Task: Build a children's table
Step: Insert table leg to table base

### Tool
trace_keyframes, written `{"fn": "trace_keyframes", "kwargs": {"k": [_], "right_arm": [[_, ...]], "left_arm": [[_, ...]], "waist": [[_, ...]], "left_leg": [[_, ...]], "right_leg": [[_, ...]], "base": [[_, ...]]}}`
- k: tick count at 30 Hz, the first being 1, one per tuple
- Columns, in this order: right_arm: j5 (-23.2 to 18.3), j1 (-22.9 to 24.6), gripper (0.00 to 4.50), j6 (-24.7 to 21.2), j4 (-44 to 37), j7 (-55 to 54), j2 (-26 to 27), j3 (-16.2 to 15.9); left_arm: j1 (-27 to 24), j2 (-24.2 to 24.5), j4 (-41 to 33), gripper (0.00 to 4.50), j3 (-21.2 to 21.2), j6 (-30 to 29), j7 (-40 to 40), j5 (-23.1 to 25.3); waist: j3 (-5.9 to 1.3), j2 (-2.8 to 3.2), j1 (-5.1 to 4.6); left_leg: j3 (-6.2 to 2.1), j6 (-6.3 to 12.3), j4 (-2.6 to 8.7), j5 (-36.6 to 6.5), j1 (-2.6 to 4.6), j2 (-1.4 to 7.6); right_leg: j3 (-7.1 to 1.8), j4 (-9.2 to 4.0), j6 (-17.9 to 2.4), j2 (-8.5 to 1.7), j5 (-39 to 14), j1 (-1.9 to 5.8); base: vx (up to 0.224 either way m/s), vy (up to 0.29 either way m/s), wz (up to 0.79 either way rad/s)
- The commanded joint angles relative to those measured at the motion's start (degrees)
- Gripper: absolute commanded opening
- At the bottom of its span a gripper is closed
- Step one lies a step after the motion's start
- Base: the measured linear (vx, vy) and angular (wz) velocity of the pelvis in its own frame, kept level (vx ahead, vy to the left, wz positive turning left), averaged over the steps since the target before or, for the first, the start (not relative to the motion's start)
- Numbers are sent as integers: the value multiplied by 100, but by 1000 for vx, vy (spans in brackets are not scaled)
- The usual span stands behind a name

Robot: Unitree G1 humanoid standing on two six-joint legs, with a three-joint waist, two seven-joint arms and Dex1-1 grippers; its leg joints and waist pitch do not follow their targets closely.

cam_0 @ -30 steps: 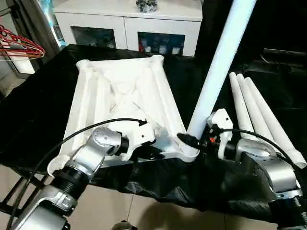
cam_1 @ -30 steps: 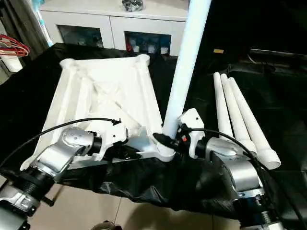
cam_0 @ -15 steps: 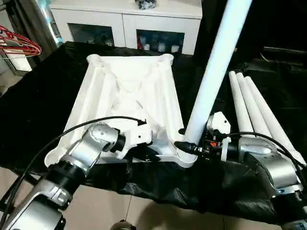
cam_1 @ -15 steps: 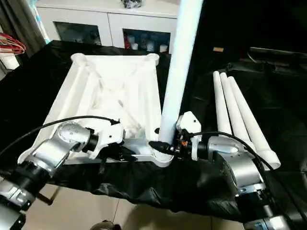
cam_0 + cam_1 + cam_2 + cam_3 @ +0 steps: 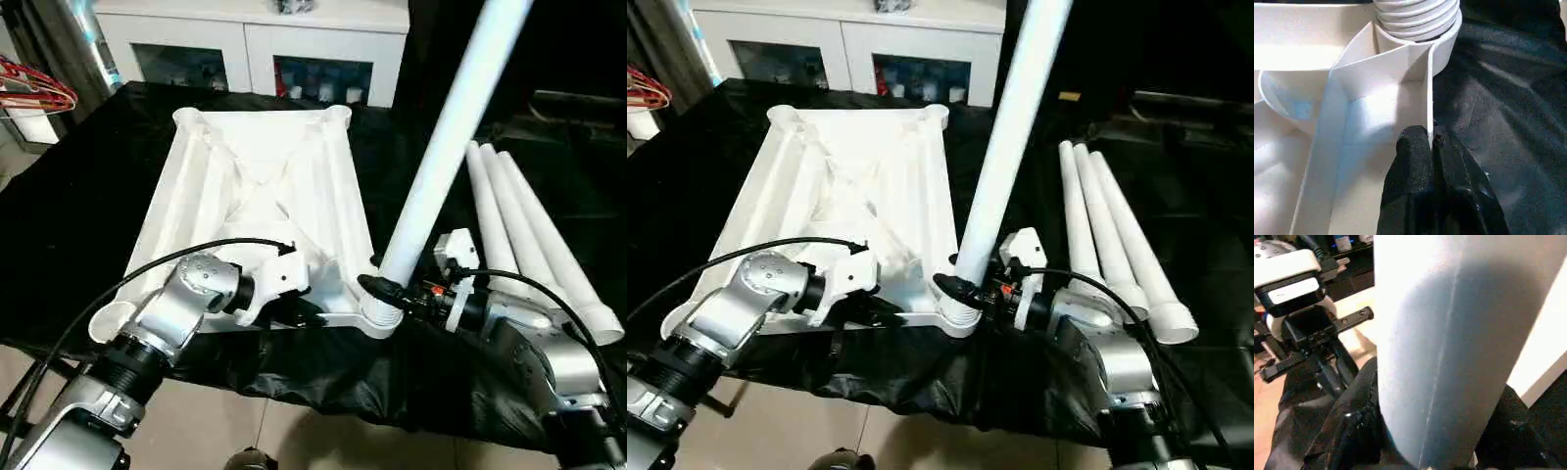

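Tabletop (image 5: 260, 196) upside down on black cloth (image 5: 78, 225). Left gripper (image 5: 1431, 142) pinched tight on near rim. Right gripper (image 5: 377, 289) clamped around leg (image 5: 446, 147) tilted in near-right corner socket. Three spare legs (image 5: 529, 230) alongside, right.

White glass-door cabinet (image 5: 257, 44) behind black-draped table (image 5: 69, 206) (tiled floor (image 5: 294, 436) below)

- tabletop (image 5: 260, 211) lies underside up on the surface (image 5: 69, 225)
- one leg (image 5: 446, 147) stands in its near right corner socket
- three legs (image 5: 534, 240) lie right of it
- cabinet (image 5: 255, 44) behind
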State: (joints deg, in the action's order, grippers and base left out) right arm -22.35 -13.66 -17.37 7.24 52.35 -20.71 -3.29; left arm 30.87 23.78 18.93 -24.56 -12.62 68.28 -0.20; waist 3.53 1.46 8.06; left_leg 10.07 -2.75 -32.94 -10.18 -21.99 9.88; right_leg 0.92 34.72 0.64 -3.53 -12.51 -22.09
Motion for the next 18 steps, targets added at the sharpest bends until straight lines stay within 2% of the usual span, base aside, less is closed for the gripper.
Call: {"fn": "trace_keyframes", "kwargs": {"k": [1, 2, 4, 9, 12, 13, 14, 18], "right_arm": [[113, 174, 191, -102, 95, -274, -17, 133], [75, 311, 191, -103, -38, -358, 9, 215], [57, 391, 191, -107, -116, -406, 22, 249], [-142, 752, 191, -158, -531, -752, 193, 438], [-142, 853, 191, -151, -624, -791, 205, 439], [-121, 884, 191, -145, -674, -796, 186, 429], [-110, 901, 191, -152, -723, -811, 177, 430], [-13, 911, 191, -114, -787, -797, 91, 386]], "left_arm": [[-111, -80, -59, 0, -141, -81, 6, 0], [-131, -95, -56, 0, -127, -113, -50, 19], [-140, -104, -54, 0, -114, -136, -81, 24], [-172, -169, -55, 0, -29, -268, -316, 81], [-183, -154, -79, 0, -38, -273, -303, 76], [-177, -141, -84, 0, -58, -251, -288, 90], [-174, -129, -93, 0, -70, -239, -281, 101], [-164, -130, -79, 0, -66, -230, -301, 119]], "waist": [[-251, 1, -38], [-255, 23, -32], [-244, 8, -24], [-244, 15, -12], [-233, 24, -14], [-242, 58, -12], [-243, 31, -17], [-261, 36, -5]], "left_leg": [[-118, 29, 467, -1367, 126, 346], [-123, 50, 463, -1298, 121, 344], [-116, 66, 465, -1299, 123, 347], [-125, 59, 483, -1340, 128, 353], [-125, 12, 500, -1457, 133, 355], [-134, -7, 501, -1477, 130, 352], [-129, -22, 499, -1476, 132, 350], [-123, 35, 468, -1231, 119, 340]], "right_leg": [[-212, -414, -1264, -447, -540, 137], [-205, -400, -1287, -452, -438, 143], [-206, -411, -1267, -448, -429, 144], [-203, -427, -1226, -454, -547, 146], [-204, -448, -1171, -453, -734, 132], [-205, -445, -1163, -457, -762, 139], [-206, -447, -1143, -454, -750, 142], [-201, -419, -1148, -446, -430, 156]], "base": [[0, 0, 0], [0, 0, 0], [0, 0, 0], [0, 0, 0], [0, 0, 0], [0, 0, 0], [0, 0, 0], [0, 0, 0]]}}
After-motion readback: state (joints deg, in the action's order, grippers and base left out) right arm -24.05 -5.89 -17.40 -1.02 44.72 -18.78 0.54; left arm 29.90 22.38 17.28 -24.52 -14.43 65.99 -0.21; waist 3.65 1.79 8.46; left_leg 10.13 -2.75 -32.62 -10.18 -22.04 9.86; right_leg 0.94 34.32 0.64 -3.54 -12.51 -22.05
